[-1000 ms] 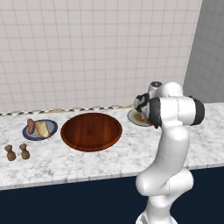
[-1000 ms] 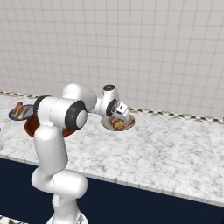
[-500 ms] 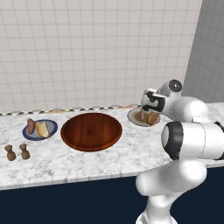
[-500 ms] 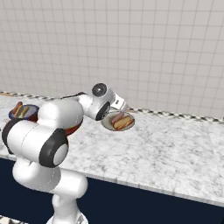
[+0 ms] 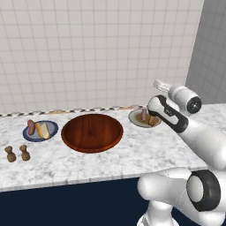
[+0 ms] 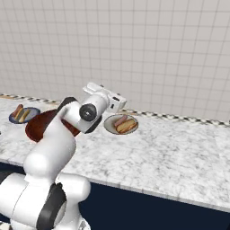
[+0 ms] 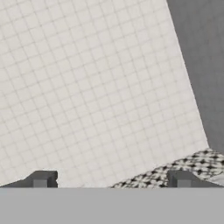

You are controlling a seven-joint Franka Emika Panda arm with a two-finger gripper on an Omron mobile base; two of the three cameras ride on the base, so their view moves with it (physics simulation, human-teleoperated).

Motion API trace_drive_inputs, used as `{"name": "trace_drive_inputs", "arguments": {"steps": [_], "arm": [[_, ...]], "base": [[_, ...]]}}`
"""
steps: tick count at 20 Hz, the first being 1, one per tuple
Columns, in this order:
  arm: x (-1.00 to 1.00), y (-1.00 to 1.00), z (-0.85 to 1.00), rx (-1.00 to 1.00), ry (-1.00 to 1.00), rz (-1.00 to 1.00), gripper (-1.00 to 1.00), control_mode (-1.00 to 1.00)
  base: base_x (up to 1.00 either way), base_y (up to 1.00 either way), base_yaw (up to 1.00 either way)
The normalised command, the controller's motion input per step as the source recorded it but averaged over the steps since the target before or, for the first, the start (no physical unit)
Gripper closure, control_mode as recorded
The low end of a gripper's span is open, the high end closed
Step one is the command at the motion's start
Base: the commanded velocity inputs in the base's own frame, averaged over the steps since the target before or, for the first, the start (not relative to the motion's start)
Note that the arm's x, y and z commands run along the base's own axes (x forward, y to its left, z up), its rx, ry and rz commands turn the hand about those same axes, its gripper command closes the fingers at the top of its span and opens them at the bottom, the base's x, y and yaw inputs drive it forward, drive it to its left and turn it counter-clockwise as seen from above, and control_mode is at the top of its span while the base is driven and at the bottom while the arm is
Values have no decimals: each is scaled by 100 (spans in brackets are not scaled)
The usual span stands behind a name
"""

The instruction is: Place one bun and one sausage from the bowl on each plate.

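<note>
One marble counter [image 5: 110, 156] | white tiled wall [image 5: 88, 48] behind | pincer [image 7: 111, 180] wide, holding nothing

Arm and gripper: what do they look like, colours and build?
The arm has glossy white rounded links with dark grey to black joint bands and round dark joint caps. A boxy white hand carries the gripper, whose two small dark grey square finger tips show. No cables or markings are visible.

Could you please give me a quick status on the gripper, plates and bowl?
Gripper open, holding nothing, facing wall. Bun and sausage on blue plate and beige plate. Bowl empty. Nothing in the way.
</note>
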Motion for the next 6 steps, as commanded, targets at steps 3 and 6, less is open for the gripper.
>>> {"name": "trace_drive_inputs", "arguments": {"steps": [3,6], "arm": [[-79,20,100,-4,-59,0,-100,-100],[-95,11,100,-2,-69,2,-100,-100]], "base": [[0,0,0],[0,0,0]]}}
